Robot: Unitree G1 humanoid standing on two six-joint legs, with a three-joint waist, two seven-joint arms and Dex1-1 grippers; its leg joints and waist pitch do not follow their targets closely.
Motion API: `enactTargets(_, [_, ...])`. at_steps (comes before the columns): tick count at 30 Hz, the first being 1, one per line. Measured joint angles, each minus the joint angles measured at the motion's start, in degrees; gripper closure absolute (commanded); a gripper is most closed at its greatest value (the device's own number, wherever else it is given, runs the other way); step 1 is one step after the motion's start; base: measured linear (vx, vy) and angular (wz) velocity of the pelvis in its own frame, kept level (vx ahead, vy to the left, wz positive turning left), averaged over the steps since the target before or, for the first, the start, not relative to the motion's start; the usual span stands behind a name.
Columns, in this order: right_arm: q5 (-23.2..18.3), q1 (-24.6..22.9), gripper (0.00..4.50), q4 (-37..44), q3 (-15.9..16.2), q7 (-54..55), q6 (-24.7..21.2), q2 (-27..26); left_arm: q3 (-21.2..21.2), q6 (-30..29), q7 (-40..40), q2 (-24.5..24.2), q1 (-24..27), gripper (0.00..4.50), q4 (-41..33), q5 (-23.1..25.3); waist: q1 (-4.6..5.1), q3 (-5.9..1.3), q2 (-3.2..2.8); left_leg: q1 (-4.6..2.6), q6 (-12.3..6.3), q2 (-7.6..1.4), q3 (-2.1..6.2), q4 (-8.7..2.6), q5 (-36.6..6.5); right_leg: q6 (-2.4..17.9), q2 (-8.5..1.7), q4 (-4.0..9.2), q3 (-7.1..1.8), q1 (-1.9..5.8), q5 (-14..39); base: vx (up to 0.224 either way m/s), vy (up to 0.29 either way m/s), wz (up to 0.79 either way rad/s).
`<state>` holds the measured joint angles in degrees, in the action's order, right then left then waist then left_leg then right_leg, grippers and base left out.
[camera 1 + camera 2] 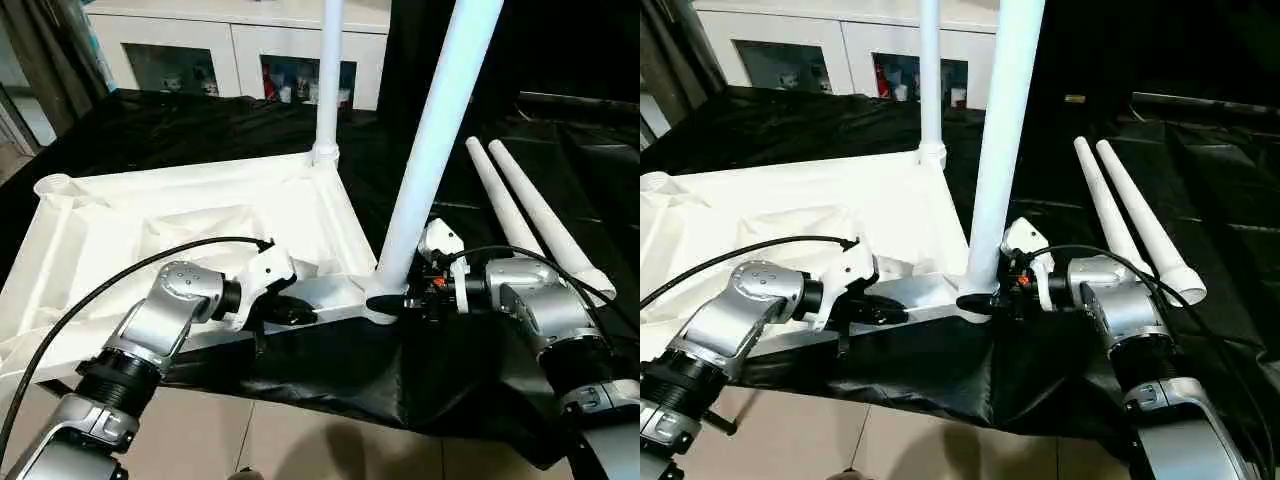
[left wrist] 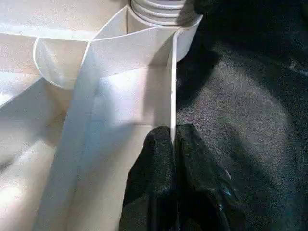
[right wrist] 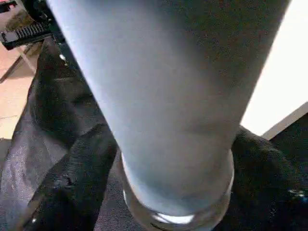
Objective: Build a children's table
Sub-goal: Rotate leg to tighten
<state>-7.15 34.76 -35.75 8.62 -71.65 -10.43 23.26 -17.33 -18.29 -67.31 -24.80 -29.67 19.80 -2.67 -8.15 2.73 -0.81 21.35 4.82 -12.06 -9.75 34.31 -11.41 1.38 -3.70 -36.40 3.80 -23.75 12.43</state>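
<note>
Black cloth (image 1: 200, 125) under upturned white plastic table (image 1: 180, 215). Left gripper (image 2: 173, 144) pinching near-edge rim. Right gripper (image 3: 163, 159) spread around white tube leg (image 1: 430, 150) at near-right corner socket.

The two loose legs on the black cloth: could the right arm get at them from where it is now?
Probably yes. The two loose legs lie unobstructed beside the right gripper, though its fingers flank the near upright leg at its base and must back off first.
</note>
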Motion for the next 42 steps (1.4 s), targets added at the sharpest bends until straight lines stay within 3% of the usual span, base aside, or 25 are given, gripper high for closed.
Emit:
enactTargets(7, [0.1,0.3,1.68,-0.9,-0.1,1.5,0.0,-0.7,0.0,-0.4,0.6,0.0,0.1,4.50,0.0,0.0,0.01,0.01,0.03,-0.06,0.00,-0.01,0.01,0.18,0.0,0.0,-0.02,-0.30,-0.01,0.00,0.0,0.000,0.000,0.00])
enactTargets(10, [0.3,-0.3,1.72,-2.8,-1.6,7.0,1.6,-2.8,0.8,-1.3,3.3,1.5,0.1,4.50,0.9,0.1,0.27,-0.02,0.11,-0.21,0.03,0.00,0.01,0.20,0.1,0.0,-0.02,-0.41,-0.08,0.10,0.0,0.000,0.000,0.00])
enactTargets(12, [0.2,-0.7,1.73,-4.6,-4.1,14.3,2.2,-5.7,1.7,-1.5,6.9,3.6,-0.9,4.50,3.7,0.4,0.48,-0.03,0.13,-0.37,0.11,0.00,0.01,0.19,0.1,0.0,-0.02,-0.44,-0.10,0.41,0.0,0.000,0.000,0.00])
enactTargets(16, [0.0,-0.6,1.75,-7.5,-8.1,29.4,2.0,-11.2,1.9,-1.7,14.4,8.6,-3.5,4.50,8.9,1.8,1.01,-0.04,0.09,-1.34,0.47,0.15,0.05,0.02,-0.1,0.0,-0.18,-0.39,-0.14,1.14,0.0,0.000,0.000,0.00])
enactTargets(18, [0.0,1.5,1.75,-10.6,-10.9,41.4,2.1,-15.6,2.7,-2.7,20.3,12.3,-6.0,4.50,12.8,2.6,1.51,-0.04,0.04,-1.50,0.60,0.23,0.05,-0.08,0.0,-0.1,-0.28,-0.31,-0.10,1.41,0.0,0.000,0.000,0.00])
enactTargets(22, [0.2,3.5,1.75,-14.2,-12.8,50.9,3.8,-18.5,3.2,-2.6,25.1,15.8,-7.7,4.50,16.6,3.1,1.69,-0.06,0.01,-2.12,0.59,0.35,0.02,-0.31,0.0,-0.4,-0.49,0.01,-0.01,1.91,0.1,0.000,0.000,0.00])
enactTargets(26, [0.8,3.8,1.75,-15.9,-12.9,51.8,6.4,-18.7,3.4,-1.2,25.3,16.4,-8.4,4.50,18.4,3.5,1.68,-0.08,-0.03,-2.14,0.57,0.52,0.00,-0.65,0.0,-0.4,-0.63,0.41,-0.02,2.02,0.1,0.000,0.000,0.00])
enactTargets(28, [0.8,3.9,1.19,-16.2,-13.4,51.7,6.8,-18.9,3.4,-0.6,25.3,16.4,-8.5,4.50,18.8,3.6,1.68,-0.08,-0.03,-2.09,0.56,0.52,0.00,-0.65,0.0,-0.4,-0.63,0.41,-0.02,2.01,0.0,0.000,0.000,0.00])
enactTargets(34, [0.8,4.2,0.60,-17.1,-13.2,47.4,8.5,-18.9,3.8,1.3,25.0,14.9,-8.5,4.50,19.2,3.7,2.14,-0.09,-0.04,-1.81,0.57,0.49,0.01,-0.89,0.0,-0.5,-0.61,0.40,0.05,1.82,-0.2,0.000,0.000,0.00])
enactTargets(38, [0.9,4.1,0.55,-16.6,-11.8,41.0,8.7,-16.6,3.8,2.3,22.5,13.6,-8.2,4.50,18.6,3.6,2.40,-0.08,-0.03,-1.64,0.57,0.48,0.01,-1.01,0.0,-0.3,-0.61,0.41,0.09,1.68,-0.4,0.000,0.000,0.00])
enactTargets(42, [2.3,3.0,0.55,-13.4,-7.9,29.4,9.4,-10.9,3.4,4.2,17.0,10.4,-6.3,4.50,14.9,2.9,2.40,-0.09,-0.05,-0.79,0.01,0.41,0.01,-0.90,0.5,-0.3,-0.52,0.36,0.13,0.92,-0.2,0.000,0.000,0.00])
